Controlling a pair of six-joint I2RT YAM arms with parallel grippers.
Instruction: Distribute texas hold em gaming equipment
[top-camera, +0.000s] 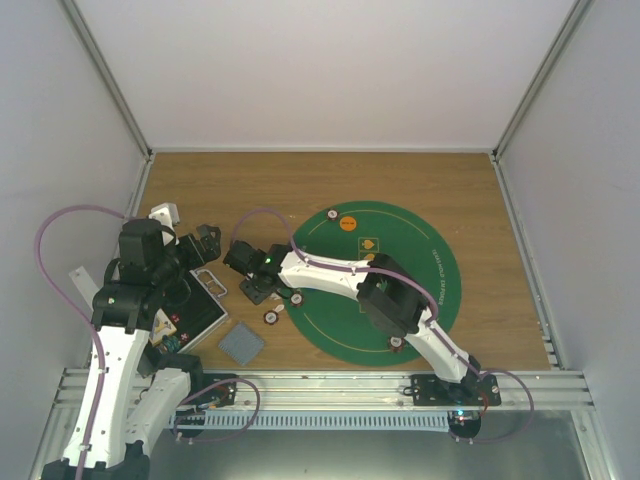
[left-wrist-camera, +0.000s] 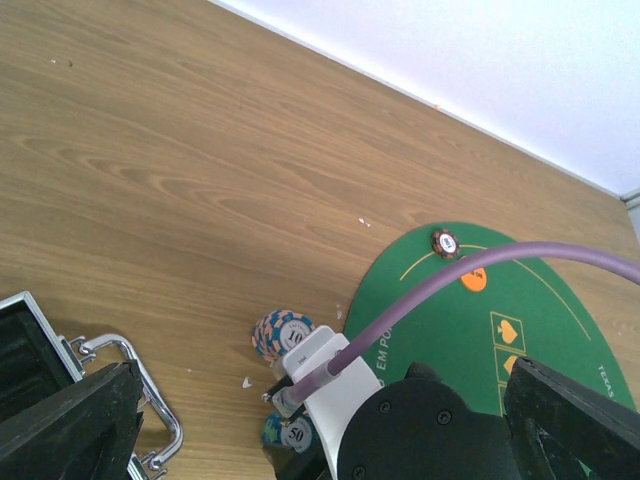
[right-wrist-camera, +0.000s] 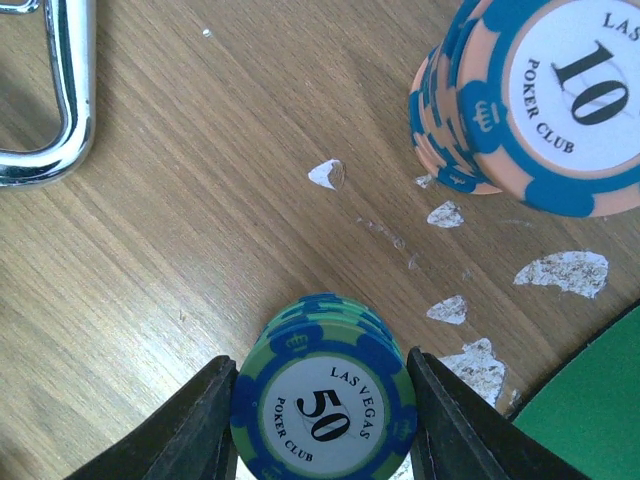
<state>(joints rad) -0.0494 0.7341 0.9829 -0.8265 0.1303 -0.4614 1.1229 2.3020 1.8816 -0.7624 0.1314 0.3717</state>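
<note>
Bright even light, pics sharp

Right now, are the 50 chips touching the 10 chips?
Apart. The right wrist view shows bare table between the 50 chip stack and the 10 chip stack.

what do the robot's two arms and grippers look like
Both arms have white links and black joint housings: the left arm and the right arm. A purple cable loops along each, and a small green light glows on each. The left gripper and right gripper are black, with flat dark fingers.
</note>
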